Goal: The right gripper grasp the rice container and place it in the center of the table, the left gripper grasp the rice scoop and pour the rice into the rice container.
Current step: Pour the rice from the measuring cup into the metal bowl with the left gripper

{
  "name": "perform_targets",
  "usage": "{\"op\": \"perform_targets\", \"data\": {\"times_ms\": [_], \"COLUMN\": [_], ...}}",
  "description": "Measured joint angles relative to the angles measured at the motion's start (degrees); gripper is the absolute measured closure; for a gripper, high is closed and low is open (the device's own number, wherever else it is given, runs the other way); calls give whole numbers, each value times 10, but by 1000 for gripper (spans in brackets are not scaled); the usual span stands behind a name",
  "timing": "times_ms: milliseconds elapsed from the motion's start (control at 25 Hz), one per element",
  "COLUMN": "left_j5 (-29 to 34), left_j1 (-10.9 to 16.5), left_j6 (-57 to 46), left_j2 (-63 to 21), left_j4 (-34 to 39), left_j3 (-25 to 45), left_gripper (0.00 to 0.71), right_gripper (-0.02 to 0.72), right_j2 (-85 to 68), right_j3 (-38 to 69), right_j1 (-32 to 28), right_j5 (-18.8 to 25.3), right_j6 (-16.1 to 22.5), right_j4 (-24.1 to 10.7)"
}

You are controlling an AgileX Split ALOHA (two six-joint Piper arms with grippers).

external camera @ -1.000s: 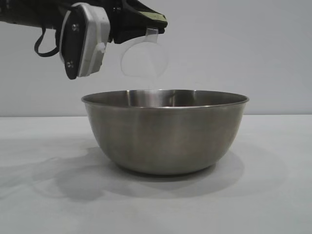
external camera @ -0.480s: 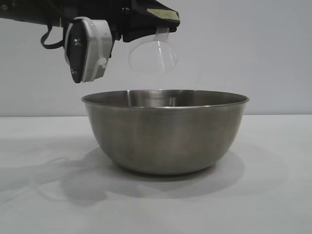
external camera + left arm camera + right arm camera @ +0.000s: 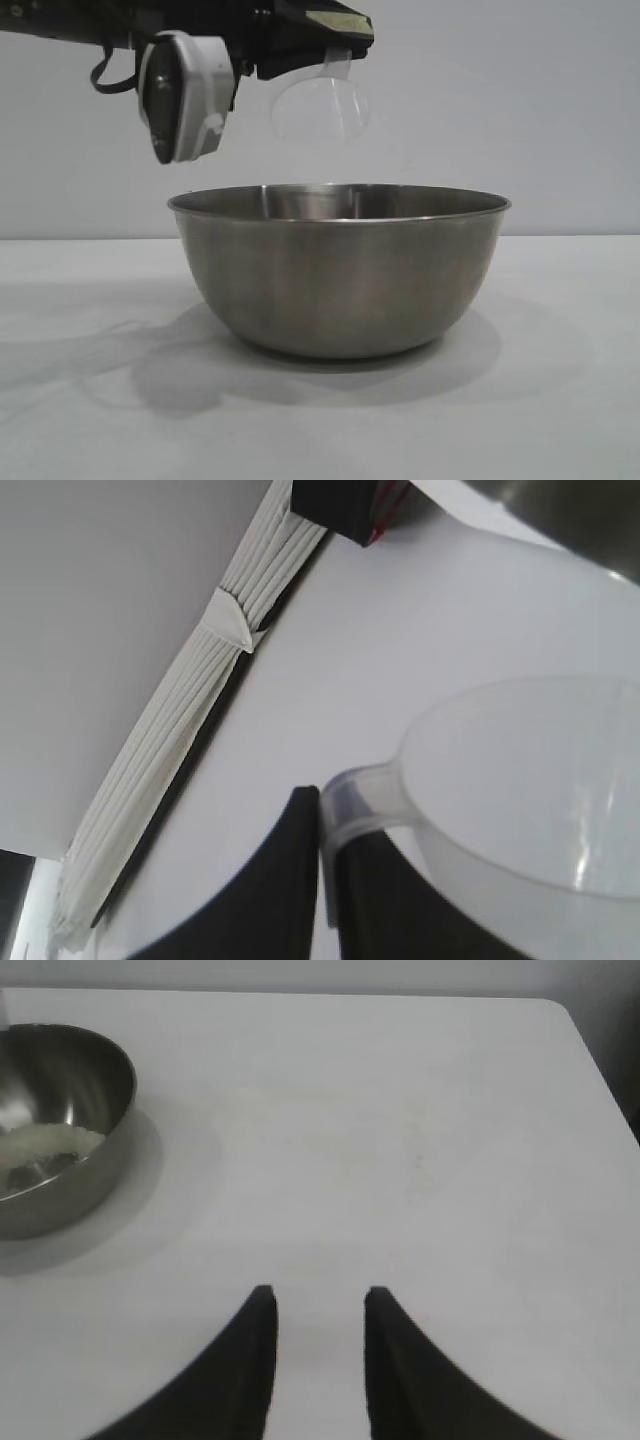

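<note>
The table [image 3: 560,400] is the largest item: a flat, matte white surface, wide and plain, with a rounded corner visible in the right wrist view. Soft grey shadows lie on it around the bowl.

The rice container [image 3: 338,270] stands upright on the table near the middle of the exterior view. It is a round mixing bowl of brushed grey stainless steel with a thin rolled rim and a curved wall that narrows to a small base (the wall shows a dull, streaked reflection). In the right wrist view the rice [image 3: 40,1145] lies inside the bowl as a low cream-coloured heap of fine grains against the inner wall.

The left gripper [image 3: 330,35] hangs above the bowl's left half, well clear of the rim. Its fingers are black, angular and pointed, and a white-and-black housing sits beside them on the arm. The fingers are clenched on the loop handle of the rice scoop [image 3: 322,108], as the left wrist view shows at close range.

The rice scoop is a small cup of translucent whitish plastic, smooth and thin-walled, with a flat strap-like loop handle. It hangs below the fingers, above the bowl and not touching it.

The right gripper [image 3: 318,1360] hovers over bare table, well apart from the bowl, with its two dark curved fingers parted and holding nothing.
</note>
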Motion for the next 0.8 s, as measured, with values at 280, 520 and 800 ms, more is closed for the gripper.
{"op": "perform_targets", "data": {"times_ms": [280, 520, 800], "left_j5": [0, 0, 0], "left_j1": [0, 0, 0], "left_j6": [-19, -198, -461], "left_j2": [0, 0, -14], "left_j4": [0, -53, -268], "left_j3": [0, 0, 0], "left_gripper": [710, 710, 710], "right_gripper": [484, 484, 484], "right_j2": [0, 0, 0], "right_j3": [0, 0, 0], "right_j1": [0, 0, 0], "right_j5": [0, 0, 0], "right_j6": [0, 0, 0], "right_j4": [0, 0, 0]}}
